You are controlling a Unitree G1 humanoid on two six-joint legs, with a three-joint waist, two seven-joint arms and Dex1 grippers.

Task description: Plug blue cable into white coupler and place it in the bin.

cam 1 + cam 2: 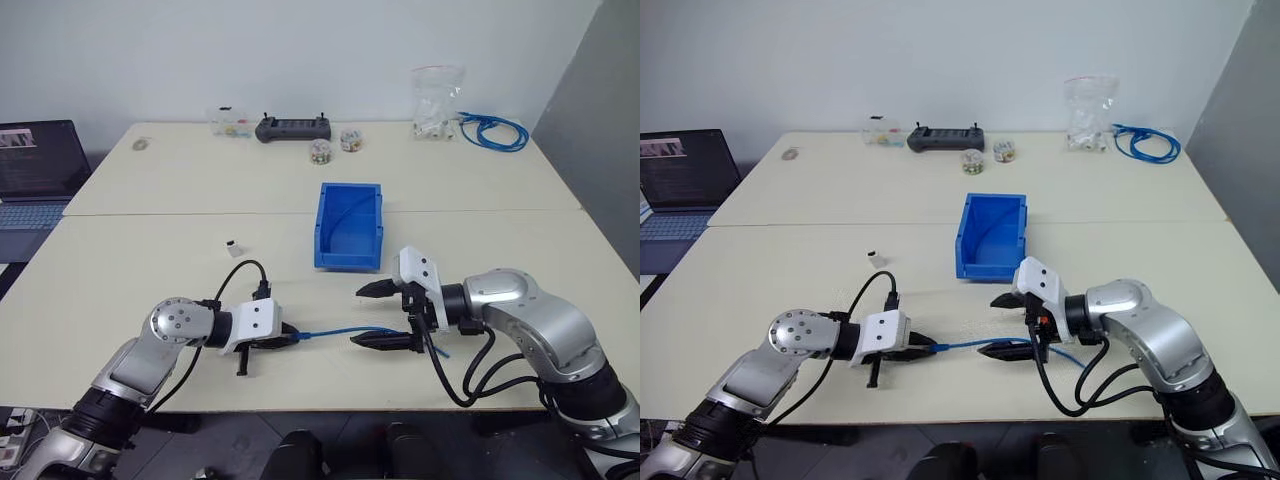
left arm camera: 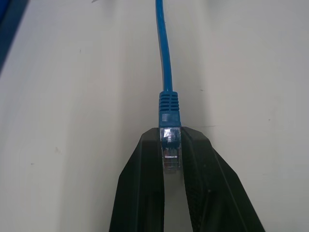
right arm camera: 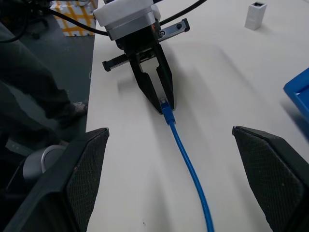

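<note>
The blue cable [image 1: 345, 331] lies on the table near its front edge, between my two grippers. My left gripper [image 2: 170, 139] is shut on the cable's clear plug [image 2: 170, 151]; the right wrist view shows it [image 3: 163, 102] pinching that end. My right gripper [image 1: 372, 314] hovers open over the cable's other stretch, fingers [image 3: 270, 179] wide on either side and touching nothing. The white coupler [image 1: 234, 246] stands alone on the table, beyond my left gripper. The bin [image 1: 349, 250] sits mid-table, beyond my right gripper, with nothing in it.
Along the table's far edge are a black controller [image 1: 292, 128], two small jars [image 1: 321, 151], a clear bag of white parts [image 1: 437, 100] and a coiled blue cable bundle [image 1: 492, 131]. A laptop [image 1: 35, 175] stands off the table's left side.
</note>
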